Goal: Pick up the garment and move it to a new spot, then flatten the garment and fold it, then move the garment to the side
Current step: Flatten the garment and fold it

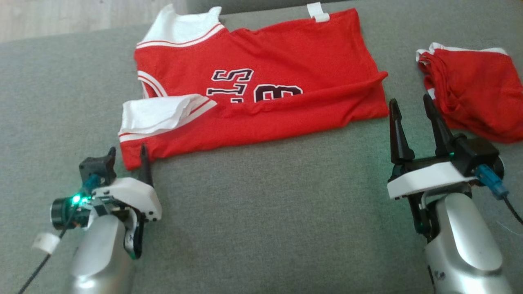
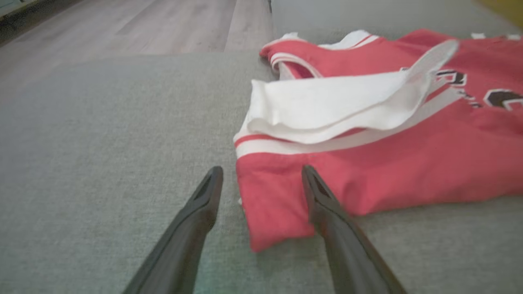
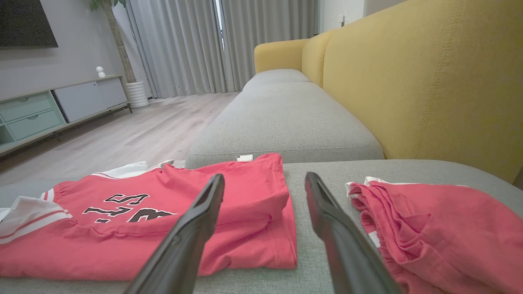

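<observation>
So the red basketball jersey with white trim and dark lettering (image 1: pixel 261 81) is lying on the grey fabric sofa cushion (image 1: pixel 265 212), doubled over once, so I'd guess it's mid-fold. Its long axis runs side to side in the head view, armholes toward the robot's left and the plain end toward the right. The left pincer (image 1: pixel 127 151) is spread apart at the near left corner. The right pincer (image 1: pixel 410 100) is spread too, just off the near right corner. Probably lined up to grab both ends. A bunched red cloth (image 1: pixel 474 94) lies further right.
</observation>
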`<state>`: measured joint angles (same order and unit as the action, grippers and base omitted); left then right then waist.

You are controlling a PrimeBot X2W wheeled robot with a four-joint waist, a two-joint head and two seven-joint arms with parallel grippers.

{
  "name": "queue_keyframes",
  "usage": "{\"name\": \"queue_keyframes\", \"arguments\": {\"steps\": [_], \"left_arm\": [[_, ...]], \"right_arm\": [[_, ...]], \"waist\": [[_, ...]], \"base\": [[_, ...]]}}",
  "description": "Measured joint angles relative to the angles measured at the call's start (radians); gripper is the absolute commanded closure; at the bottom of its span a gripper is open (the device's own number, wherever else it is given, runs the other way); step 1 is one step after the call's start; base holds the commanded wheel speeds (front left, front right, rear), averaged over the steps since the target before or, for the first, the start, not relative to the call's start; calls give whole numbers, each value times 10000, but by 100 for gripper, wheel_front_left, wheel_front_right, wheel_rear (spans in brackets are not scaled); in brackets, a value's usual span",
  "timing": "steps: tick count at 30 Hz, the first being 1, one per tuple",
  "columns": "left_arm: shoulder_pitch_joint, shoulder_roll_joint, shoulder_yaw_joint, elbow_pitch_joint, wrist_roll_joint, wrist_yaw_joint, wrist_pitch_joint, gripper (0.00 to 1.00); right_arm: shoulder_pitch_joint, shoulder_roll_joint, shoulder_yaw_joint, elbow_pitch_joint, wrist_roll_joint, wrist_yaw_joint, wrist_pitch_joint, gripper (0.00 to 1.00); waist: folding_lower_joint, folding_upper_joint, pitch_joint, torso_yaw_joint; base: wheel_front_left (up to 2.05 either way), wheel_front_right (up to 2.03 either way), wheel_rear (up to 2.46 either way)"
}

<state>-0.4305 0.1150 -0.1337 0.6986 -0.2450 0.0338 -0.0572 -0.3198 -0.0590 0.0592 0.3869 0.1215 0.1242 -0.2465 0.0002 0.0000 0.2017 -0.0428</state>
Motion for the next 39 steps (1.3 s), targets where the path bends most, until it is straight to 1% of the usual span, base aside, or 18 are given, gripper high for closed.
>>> {"name": "queue_keyframes", "arguments": {"steps": [3,5,6,12,13,14,16,18,21,23,26,27,33,39], "left_arm": [[-333,121,-8,589,86,119,428,0],[-564,190,-90,882,90,111,742,0],[-848,257,-213,1057,88,-13,995,0],[-1515,431,-374,1476,86,-443,1881,0],[-1590,437,-384,1542,84,-472,1985,68],[-1637,443,-403,1584,82,-543,1998,100],[-1645,424,-454,1592,77,-575,1952,100],[-1618,334,-466,1590,69,-453,1615,100],[-1511,293,-435,1521,67,-228,779,100],[-1383,291,-389,1237,69,-104,138,100],[-1353,253,-537,679,100,-79,-616,100],[-1355,182,-700,291,184,-146,-970,100],[-1350,52,-1233,-272,364,-345,-1009,100],[-1347,52,-1463,-706,451,-385,-1009,100]], "right_arm": [[-91,2,79,-58,2,0,0,0],[-178,0,159,-71,2,0,0,0],[-244,2,259,-104,4,0,0,0],[-418,2,366,-127,96,0,-2,0],[-422,2,385,-127,121,0,-2,0],[-422,2,399,-125,136,0,-2,0],[-424,2,407,-104,150,0,-2,0],[-434,2,407,33,142,0,4,0],[-455,2,314,234,35,0,165,0],[-558,4,188,424,-146,0,408,0],[-796,2,-163,780,-303,0,844,0],[-976,2,-431,1147,-345,0,1241,0],[-1612,4,-940,2579,-92,0,2249,0],[-2582,2,-1866,4406,-591,0,2748,0]], "waist": [[-1,0,194,-124],[0,0,308,-199],[-2,0,414,-262],[-2,0,587,-409],[-2,0,589,-415],[-3,0,586,-414],[-2,0,566,-392],[-2,0,528,-339],[-1,0,462,-200],[-2,0,412,-85],[-1,0,369,125],[-2,0,355,281],[-2,0,407,697],[-2,0,590,982]], "base": [[0,0,0],[0,0,0],[0,0,0],[0,0,0],[0,0,0],[0,0,0],[0,0,0],[0,0,0],[0,0,0],[0,0,0],[0,0,0],[0,0,0],[0,0,0],[0,0,0]]}}
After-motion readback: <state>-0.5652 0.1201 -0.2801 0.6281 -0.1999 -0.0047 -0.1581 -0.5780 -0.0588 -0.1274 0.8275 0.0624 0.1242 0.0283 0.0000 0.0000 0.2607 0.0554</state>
